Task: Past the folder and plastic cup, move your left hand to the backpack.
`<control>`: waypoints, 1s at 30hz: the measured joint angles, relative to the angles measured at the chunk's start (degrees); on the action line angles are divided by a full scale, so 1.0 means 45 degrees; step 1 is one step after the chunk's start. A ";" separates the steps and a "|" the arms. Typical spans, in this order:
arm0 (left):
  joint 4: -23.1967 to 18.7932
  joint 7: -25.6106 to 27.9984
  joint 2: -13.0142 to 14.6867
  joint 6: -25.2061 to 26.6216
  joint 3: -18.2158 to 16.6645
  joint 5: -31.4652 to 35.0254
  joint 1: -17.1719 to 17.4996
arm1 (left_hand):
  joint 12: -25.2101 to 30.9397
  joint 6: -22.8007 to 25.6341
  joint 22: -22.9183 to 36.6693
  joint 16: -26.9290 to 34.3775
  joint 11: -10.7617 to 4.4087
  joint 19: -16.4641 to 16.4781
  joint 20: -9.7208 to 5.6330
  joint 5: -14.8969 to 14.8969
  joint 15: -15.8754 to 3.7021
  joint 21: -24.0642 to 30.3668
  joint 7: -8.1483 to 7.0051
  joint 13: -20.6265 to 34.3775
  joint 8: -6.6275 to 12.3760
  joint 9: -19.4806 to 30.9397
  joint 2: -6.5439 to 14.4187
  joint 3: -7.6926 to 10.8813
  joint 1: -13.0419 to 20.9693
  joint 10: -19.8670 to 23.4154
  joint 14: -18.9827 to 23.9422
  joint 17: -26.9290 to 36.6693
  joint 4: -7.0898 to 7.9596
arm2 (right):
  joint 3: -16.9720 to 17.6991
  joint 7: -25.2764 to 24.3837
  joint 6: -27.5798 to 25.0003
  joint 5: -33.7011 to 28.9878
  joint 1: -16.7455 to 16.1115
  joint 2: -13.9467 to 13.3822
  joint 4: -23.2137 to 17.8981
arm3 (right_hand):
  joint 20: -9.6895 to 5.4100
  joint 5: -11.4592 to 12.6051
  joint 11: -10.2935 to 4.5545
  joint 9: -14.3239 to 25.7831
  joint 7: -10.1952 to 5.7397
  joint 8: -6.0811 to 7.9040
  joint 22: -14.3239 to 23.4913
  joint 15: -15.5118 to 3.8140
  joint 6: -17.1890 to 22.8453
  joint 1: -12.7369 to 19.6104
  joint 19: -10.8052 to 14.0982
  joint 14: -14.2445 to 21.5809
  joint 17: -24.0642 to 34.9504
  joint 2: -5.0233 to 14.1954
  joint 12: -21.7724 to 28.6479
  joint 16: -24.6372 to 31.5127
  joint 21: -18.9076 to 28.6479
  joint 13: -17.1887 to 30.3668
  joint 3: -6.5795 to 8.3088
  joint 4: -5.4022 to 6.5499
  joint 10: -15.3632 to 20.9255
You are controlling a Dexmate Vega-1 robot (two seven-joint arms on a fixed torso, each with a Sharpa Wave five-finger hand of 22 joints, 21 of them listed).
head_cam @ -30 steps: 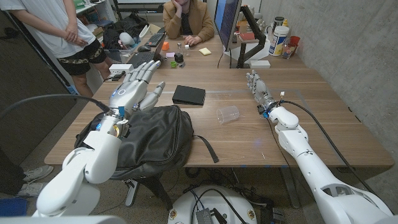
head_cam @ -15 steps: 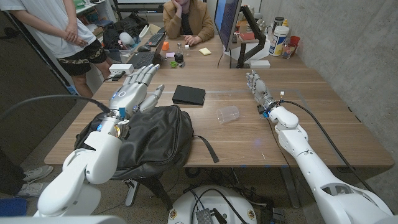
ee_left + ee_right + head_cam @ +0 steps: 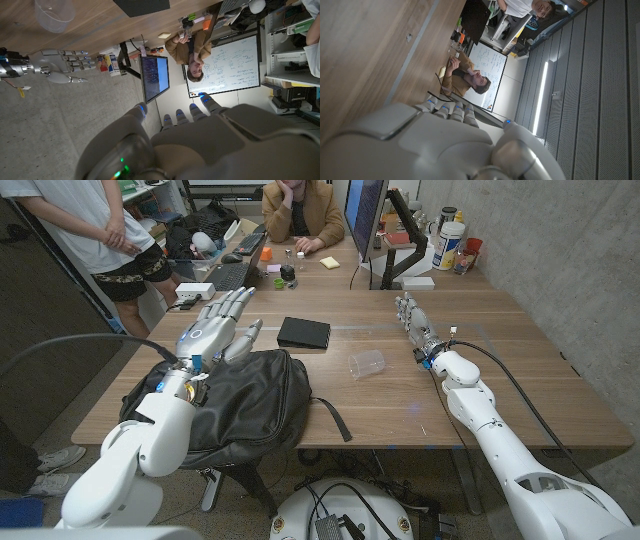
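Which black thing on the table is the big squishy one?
The backpack, under the left hand. The folder is small and flat.

The left hand [image 3: 215,325] hovered open above the black backpack [image 3: 235,405] — folder [image 3: 303,332] and plastic cup [image 3: 367,364] lay beyond, on the table [image 3: 520,370].

A monitor [image 3: 366,215], a keyboard [image 3: 229,275] and bottles [image 3: 450,230] are seen beyond the table [image 3: 520,370]; two people are seen behind.
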 measured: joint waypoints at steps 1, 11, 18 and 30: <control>0.0000 -0.0022 0.0016 0.0045 0.0022 0.0009 0.0001 | 0.0000 0.0000 0.0000 0.0000 0.0000 0.0000 0.0000 0.0000 0.0000 0.0000 0.0000 0.0000 0.0000 0.0000 0.0000 0.0000 0.0000 0.0000 0.0000 0.0011 0.0000 | -0.0001 0.0009 0.0006 -0.0002 0.0012 0.0000 0.0010 | 0.0000 0.0000 0.0000 0.0000 0.0000 0.0000 0.0000 0.0000 0.0000 0.0000 0.0000 0.0000 0.0000 0.0000 0.0000 0.0000 0.0000 0.0000 0.0000 0.0000 0.0000; 0.0000 -0.0189 0.0148 0.0350 0.0138 0.0058 0.0003 | 0.0000 0.0000 0.0000 0.0000 0.0000 0.0000 0.0000 0.0000 0.0000 0.0000 0.0001 0.0000 -0.0046 -0.0001 0.0016 0.0090 0.0117 0.0000 0.0000 0.0016 0.0014 | -0.0010 0.0041 0.0019 -0.0010 0.0065 0.0004 0.0101 | 0.0000 0.0000 0.0000 0.0000 0.0000 0.0000 0.0000 0.0000 0.0001 0.0000 0.0000 0.0000 0.0001 0.0000 0.0000 0.0000 0.0000 0.0000 0.0000 0.0000 0.0000; 0.0025 -0.0329 0.0261 0.0626 0.0249 0.0096 -0.0017 | 0.0000 0.0000 0.0000 0.0000 0.0000 0.0000 0.0000 -0.0108 0.0000 0.0000 0.0000 0.0000 -0.0046 -0.0002 0.0016 0.0089 0.0117 0.0000 0.0000 0.0016 0.0014 | -0.0011 0.0066 0.0031 -0.0018 0.0097 0.0002 0.0159 | 0.0000 0.0000 0.0000 0.0000 0.0001 0.0000 0.0000 0.0000 0.0002 0.0000 0.0000 0.0000 0.0000 0.0000 0.0000 0.0000 0.0000 0.0000 0.0000 0.0000 0.0000; 0.0073 -0.0573 0.0487 0.1035 0.0388 0.0132 -0.0029 | -0.0050 0.0000 0.0000 -0.0075 0.0000 0.0000 0.0000 -0.0108 0.0000 0.0000 0.0001 0.0000 -0.0046 -0.0002 0.0068 0.0246 0.0267 0.0000 0.0000 0.0015 -0.0035 | -0.0012 0.0094 0.0051 -0.0052 0.0170 -0.0002 0.0269 | 0.0000 0.0000 0.0000 0.0000 0.0001 0.0000 0.0000 0.0000 0.0002 0.0000 0.0000 0.0000 0.0000 0.0000 0.0000 0.0000 0.0001 0.0000 0.0000 0.0000 0.0000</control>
